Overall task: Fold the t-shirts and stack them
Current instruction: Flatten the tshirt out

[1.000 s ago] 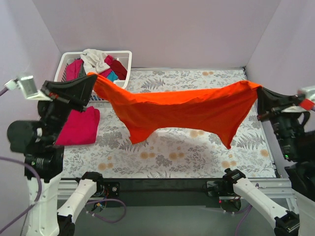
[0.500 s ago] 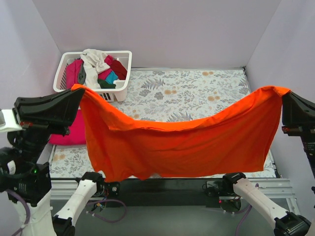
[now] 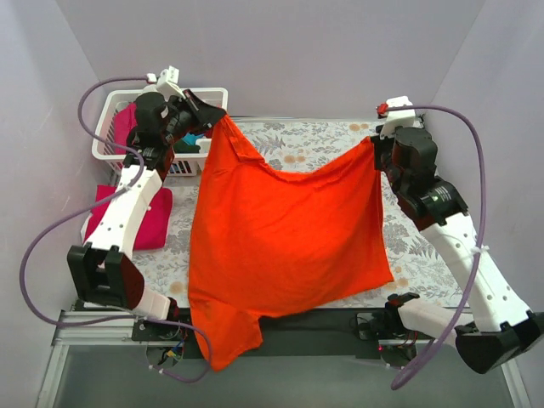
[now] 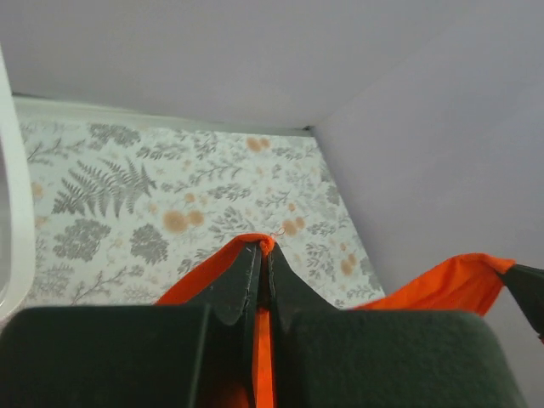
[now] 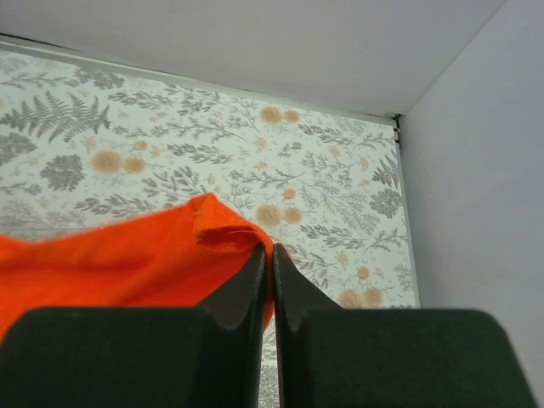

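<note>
I am pinching one corner of the orange t-shirt point(image 3: 280, 229) in my left gripper point(image 3: 219, 117). The jaws are pressed together on the cloth, with only a thin orange strip showing between them in the left wrist view point(image 4: 262, 248). My right gripper point(image 3: 375, 146) is doing the same at the other upper corner, its two fingers clamped on a folded bit of hem point(image 5: 269, 255). Both arms are reaching toward the far side of the table point(image 3: 323, 140), the left one just beside the white slatted basket point(image 3: 102, 136) and the right one near the far right corner.

Between my two grips the top edge of the orange shirt is sagging in a shallow dip. From there the cloth is spreading wide toward the near side, covering much of the middle of the floral tabletop. Its lower end is hanging past the near edge, with one sleeve point(image 3: 225, 340) dangling lowest at the left. I cannot tell how much of the shirt is resting on the table and how much is hanging free.

A folded magenta-pink t-shirt point(image 3: 155, 223) is lying flat at the left side of the table, partly under my left arm and apart from the orange one. More shirts are sitting bunched in the basket, a dark pink one point(image 3: 126, 123) and a teal one point(image 3: 194, 136) among them.
</note>
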Available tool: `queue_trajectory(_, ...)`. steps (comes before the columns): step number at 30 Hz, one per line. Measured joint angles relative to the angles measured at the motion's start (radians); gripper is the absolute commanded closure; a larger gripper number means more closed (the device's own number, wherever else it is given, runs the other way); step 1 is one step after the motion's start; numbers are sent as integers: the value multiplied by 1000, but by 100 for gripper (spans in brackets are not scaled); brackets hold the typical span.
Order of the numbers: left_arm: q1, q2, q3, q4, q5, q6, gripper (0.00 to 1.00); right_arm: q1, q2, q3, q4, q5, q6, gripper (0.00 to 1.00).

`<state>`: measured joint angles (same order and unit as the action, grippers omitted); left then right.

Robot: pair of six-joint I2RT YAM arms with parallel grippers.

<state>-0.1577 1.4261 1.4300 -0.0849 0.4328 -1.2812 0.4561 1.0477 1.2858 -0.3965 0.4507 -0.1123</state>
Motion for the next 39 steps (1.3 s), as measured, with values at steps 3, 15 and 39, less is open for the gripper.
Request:
queue_trajectory(3, 4, 86, -2, -14, -8, 7, 100, -49, 48, 0, 21, -7, 0, 99)
queue_trajectory(15, 5, -139, 47, 27, 24, 18, 100, -83, 10, 145, 114, -91, -42, 99)
queue_trajectory(39, 5, -636, 69, 13, 137, -31, 100, -83, -392, 316, -23, -190, -27, 99)
